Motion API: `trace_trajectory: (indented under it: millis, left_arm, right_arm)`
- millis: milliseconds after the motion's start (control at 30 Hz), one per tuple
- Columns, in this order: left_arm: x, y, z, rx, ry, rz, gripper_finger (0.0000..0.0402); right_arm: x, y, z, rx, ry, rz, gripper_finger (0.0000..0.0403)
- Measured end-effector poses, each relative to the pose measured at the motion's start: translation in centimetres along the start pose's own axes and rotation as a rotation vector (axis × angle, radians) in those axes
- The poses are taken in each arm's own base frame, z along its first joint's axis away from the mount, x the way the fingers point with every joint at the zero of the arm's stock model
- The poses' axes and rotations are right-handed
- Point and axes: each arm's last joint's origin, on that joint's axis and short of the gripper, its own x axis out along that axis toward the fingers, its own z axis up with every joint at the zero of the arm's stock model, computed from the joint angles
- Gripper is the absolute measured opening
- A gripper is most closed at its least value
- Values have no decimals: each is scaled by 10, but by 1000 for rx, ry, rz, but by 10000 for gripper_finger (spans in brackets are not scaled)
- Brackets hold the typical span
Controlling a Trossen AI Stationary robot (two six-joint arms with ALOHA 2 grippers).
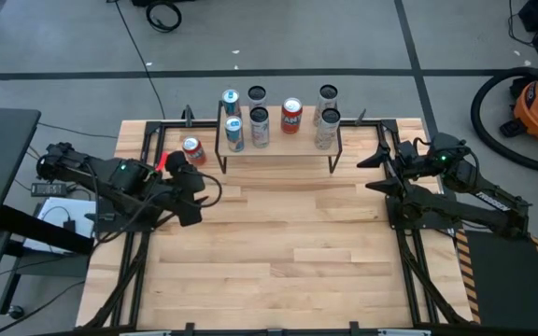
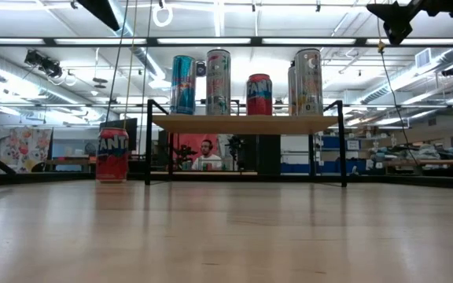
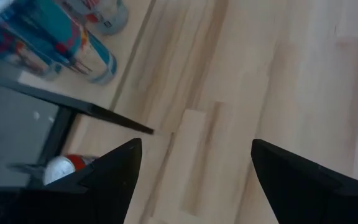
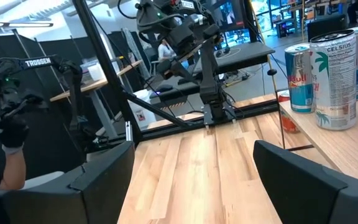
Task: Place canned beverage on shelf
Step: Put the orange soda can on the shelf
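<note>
Red can (image 1: 192, 149) upright on the tabletop (image 1: 288, 243), just beside the shelf (image 1: 278, 142) at its left end; left end effector (image 1: 177, 168) near it, released and empty. Approach level, straddle the can mid-height, then clench. Right end effector (image 1: 381, 168) waits released

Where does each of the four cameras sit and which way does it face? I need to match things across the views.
High: overhead, straight down on the table; both arms show.
Low: tabletop height, level toward the shelf; arm parts at top.
Left wrist: on the left arm, down at the tabletop; open left gripper.
Right wrist: on the right arm, across the table toward the left arm; open right gripper.
Shared: the red Fanta can beside the shelf.
</note>
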Motion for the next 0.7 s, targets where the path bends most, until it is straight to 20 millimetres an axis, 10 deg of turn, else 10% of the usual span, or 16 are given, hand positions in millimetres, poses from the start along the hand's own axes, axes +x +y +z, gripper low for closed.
trace_trajectory:
  millis: [700]
  left_arm:
    - [-1, 3, -9, -138, 97, -6, 314]
  right_arm:
    - [0, 0, 0, 11, 0, -1, 339]
